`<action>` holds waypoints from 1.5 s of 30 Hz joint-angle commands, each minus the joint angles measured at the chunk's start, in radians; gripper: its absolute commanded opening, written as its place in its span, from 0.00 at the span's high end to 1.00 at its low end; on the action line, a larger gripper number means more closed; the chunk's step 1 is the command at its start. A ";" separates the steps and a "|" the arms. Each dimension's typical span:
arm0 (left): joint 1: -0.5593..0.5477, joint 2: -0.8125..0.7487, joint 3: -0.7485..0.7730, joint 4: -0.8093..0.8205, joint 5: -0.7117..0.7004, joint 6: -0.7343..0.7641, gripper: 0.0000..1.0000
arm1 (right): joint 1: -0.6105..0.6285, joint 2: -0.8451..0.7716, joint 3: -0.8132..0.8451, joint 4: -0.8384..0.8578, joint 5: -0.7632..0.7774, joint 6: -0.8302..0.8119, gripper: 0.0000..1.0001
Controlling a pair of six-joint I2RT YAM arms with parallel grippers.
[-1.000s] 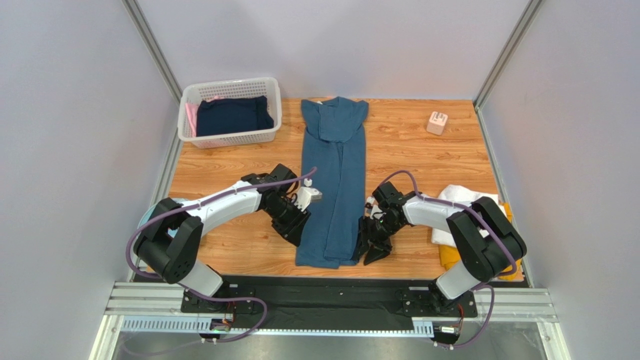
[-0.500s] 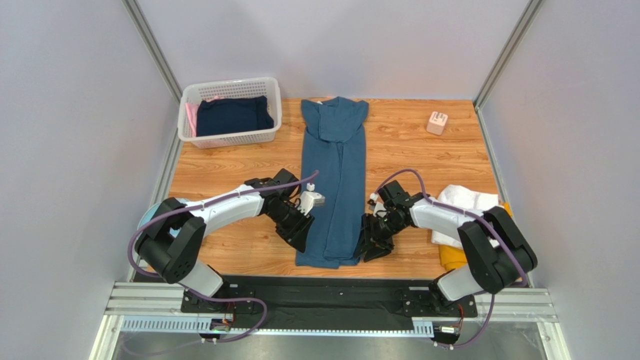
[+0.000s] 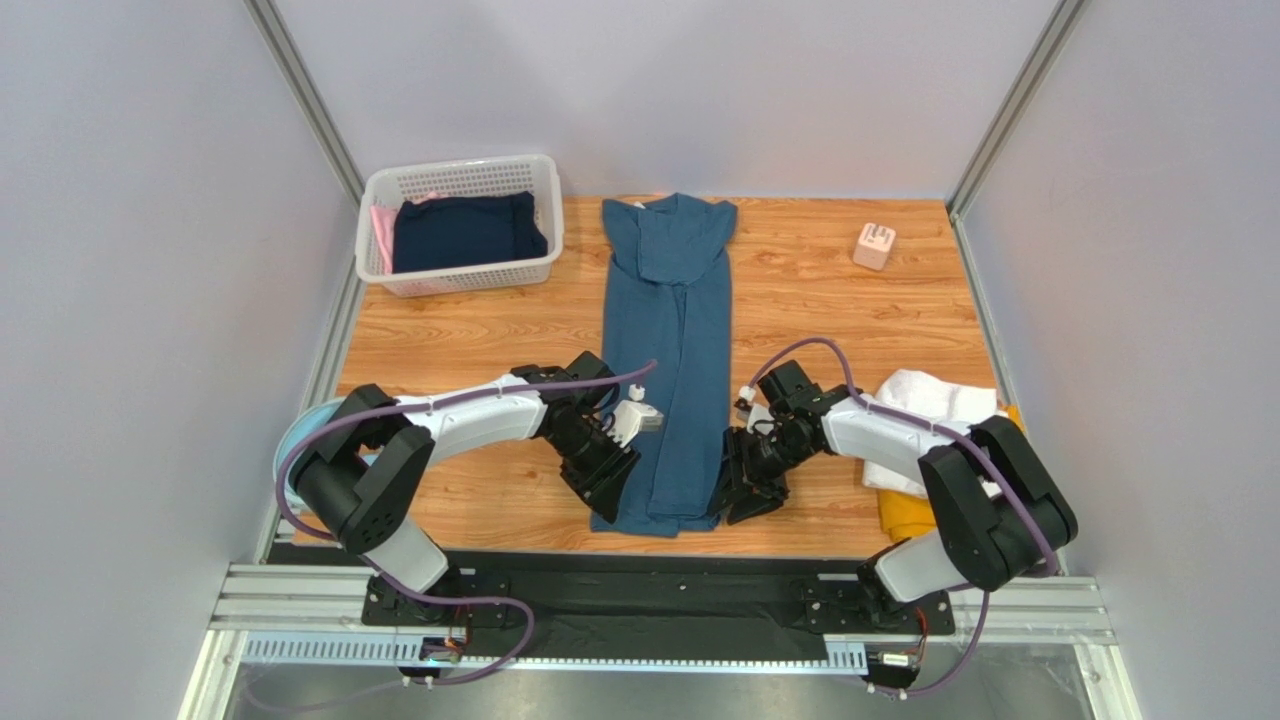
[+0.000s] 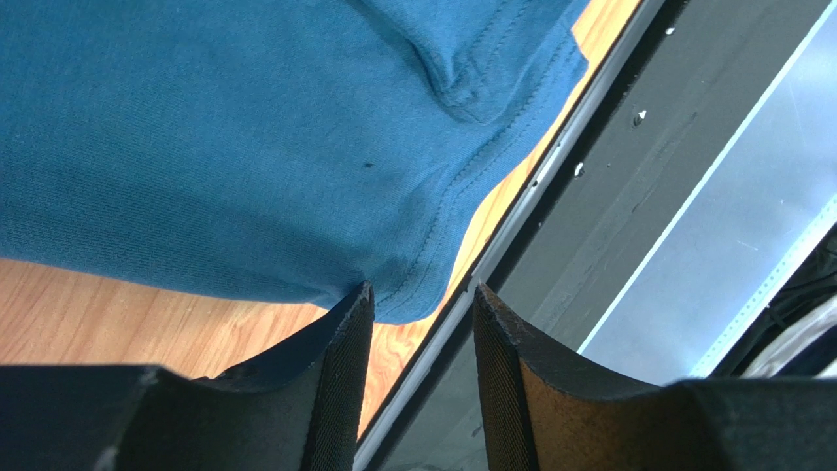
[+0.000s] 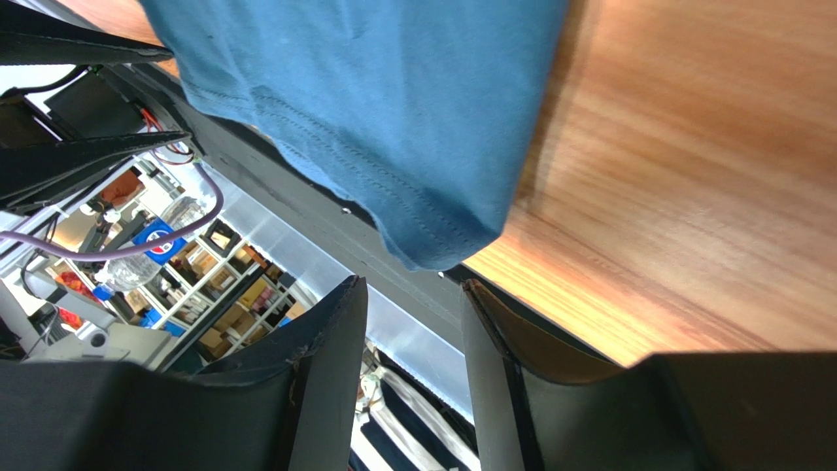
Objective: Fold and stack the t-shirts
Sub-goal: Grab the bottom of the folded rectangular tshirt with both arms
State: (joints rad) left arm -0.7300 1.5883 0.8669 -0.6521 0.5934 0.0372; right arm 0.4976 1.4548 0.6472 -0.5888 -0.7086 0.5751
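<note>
Sliding right, the left gripper [image 3: 607, 489] now meets the near-left corner of the teal t-shirt [image 3: 670, 360], jaws spread, empty; the right gripper [image 3: 739, 501] stays at the near-right corner, likewise spread.

The top view looks down from high above the near side and faces the far wall. It is far enough away to hold the whole counter [image 3: 842, 300], from near edge to far edge. The left wrist view sits very close, just behind the left hand [image 4: 418, 294]. It is low over the counter and looks toward the near edge. The right wrist view is set the same way behind the right hand [image 5: 413, 289], also very close and looking toward the near edge. All three views share the near end of the teal t-shirt [image 3: 661, 503]. The left wrist view sees its near left corner, and the right wrist view sees its near right corner.
</note>
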 commanded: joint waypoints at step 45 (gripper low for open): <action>0.126 0.001 -0.016 0.014 0.028 -0.094 0.43 | -0.090 0.148 0.081 0.078 -0.066 -0.020 0.57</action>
State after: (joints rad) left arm -0.5747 1.5784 0.8536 -0.6449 0.5785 -0.0486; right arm 0.4107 1.6047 0.6971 -0.5377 -0.7570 0.5522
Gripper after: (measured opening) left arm 0.586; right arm 0.429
